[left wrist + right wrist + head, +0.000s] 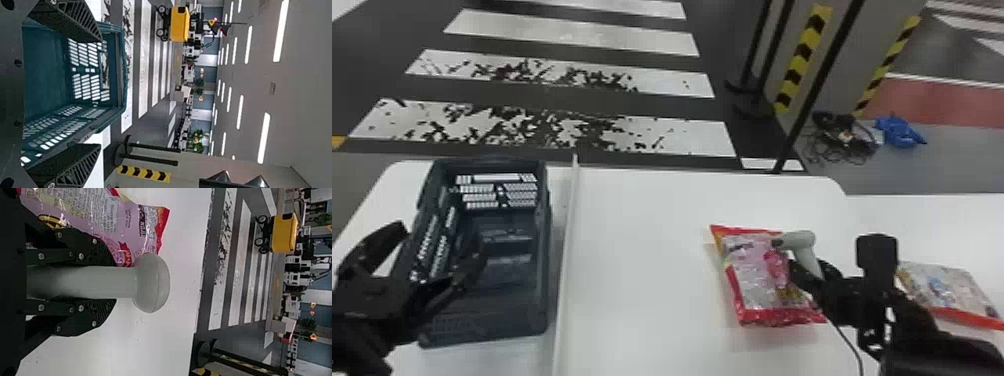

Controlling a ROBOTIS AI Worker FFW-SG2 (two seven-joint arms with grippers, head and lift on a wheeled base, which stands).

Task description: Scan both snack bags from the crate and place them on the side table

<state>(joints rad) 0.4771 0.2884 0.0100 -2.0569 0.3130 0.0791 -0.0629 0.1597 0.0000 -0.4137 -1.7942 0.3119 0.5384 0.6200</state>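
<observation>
Snack bag (752, 282), print (105, 213) apparently dense.

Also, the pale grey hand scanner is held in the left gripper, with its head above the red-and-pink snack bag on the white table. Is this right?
Not the left gripper: the right gripper holds the pale grey hand scanner, as the right wrist view shows. Its head is indeed above the red-and-pink snack bag on the white table.
</observation>
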